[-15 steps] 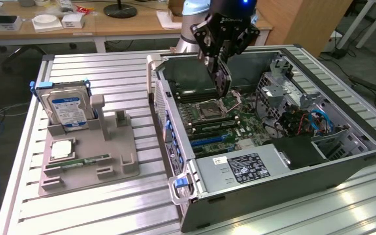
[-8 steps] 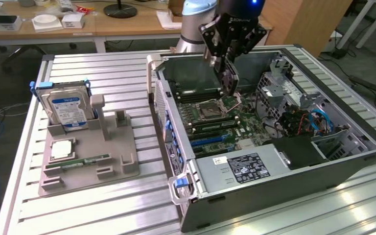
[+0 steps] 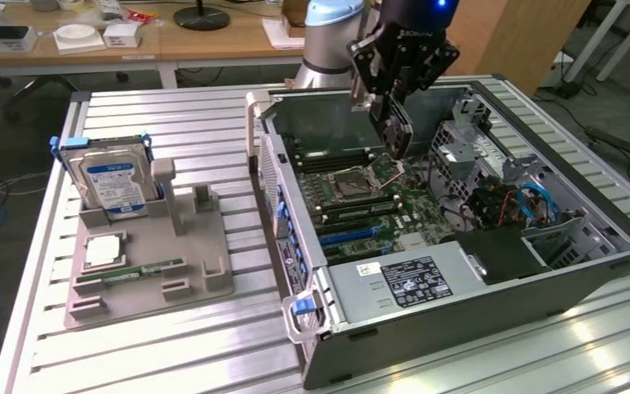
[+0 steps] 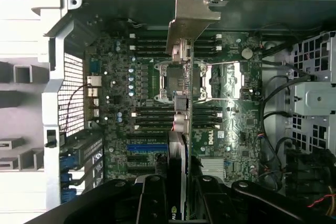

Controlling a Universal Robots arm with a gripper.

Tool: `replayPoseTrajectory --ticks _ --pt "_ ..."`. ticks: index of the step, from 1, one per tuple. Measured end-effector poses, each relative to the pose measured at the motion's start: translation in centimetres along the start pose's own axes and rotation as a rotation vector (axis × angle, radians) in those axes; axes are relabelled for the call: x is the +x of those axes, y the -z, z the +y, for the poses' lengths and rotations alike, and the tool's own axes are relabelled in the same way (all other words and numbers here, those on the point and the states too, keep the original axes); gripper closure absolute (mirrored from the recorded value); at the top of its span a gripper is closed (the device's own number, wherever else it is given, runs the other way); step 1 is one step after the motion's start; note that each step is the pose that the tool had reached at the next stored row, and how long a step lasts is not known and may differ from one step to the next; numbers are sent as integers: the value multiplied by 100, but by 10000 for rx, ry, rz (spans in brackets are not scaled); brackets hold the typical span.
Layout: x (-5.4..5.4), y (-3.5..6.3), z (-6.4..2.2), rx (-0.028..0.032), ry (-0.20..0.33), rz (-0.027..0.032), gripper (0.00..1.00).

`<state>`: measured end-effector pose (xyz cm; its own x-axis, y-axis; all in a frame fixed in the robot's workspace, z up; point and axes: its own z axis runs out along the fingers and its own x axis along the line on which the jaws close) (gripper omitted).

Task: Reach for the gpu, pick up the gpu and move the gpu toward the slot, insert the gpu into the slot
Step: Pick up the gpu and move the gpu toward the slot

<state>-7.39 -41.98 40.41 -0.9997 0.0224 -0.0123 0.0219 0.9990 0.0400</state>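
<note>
Exterior view: the thin dark gpu (image 3: 394, 131) hangs above the open grey computer case (image 3: 512, 308); wrist view: its silver bracket (image 4: 191, 11), and the black fingers (image 4: 152, 198), nearly closed, pinching its faces.

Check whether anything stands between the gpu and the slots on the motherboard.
Nothing visible does. The fingers hold the gpu in the air over the motherboard inside the open case; the blue slots lie uncovered, and the cables sit off to one side.

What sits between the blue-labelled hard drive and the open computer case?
In the exterior view, grey upright posts of the parts holder stand between hard drive and case.
</note>
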Motion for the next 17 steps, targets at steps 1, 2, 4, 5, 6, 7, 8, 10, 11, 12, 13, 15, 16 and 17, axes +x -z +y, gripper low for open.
replayPoseTrajectory --ticks 1,2,4,5,6,7,8,10,11,12,13,15,16,17 --pt "-22 -1 0 -1 1 -1 74" --pt "-42 -1 1 -1 0 0 74" --pt "-84 -2 2 -1 -1 -1 74" --pt "-105 -3 3 -1 -1 -1 74" --pt "-128 -3 4 -1 0 0 74" --pt "-151 -4 4 -1 0 -1 74" --pt "-174 -4 5 -1 1 -1 74" --pt "-223 -6 6 0 -1 0 74" --pt "-248 -6 7 -1 -1 -1 74" --pt "-273 -7 7 -1 0 0 74" --pt "-293 -8 8 -2 1 0 74" --pt "-324 -10 8 -3 0 0 74" --pt "-339 -10 9 -2 0 0 74" --pt "-355 -12 9 -2 -1 -1 74"
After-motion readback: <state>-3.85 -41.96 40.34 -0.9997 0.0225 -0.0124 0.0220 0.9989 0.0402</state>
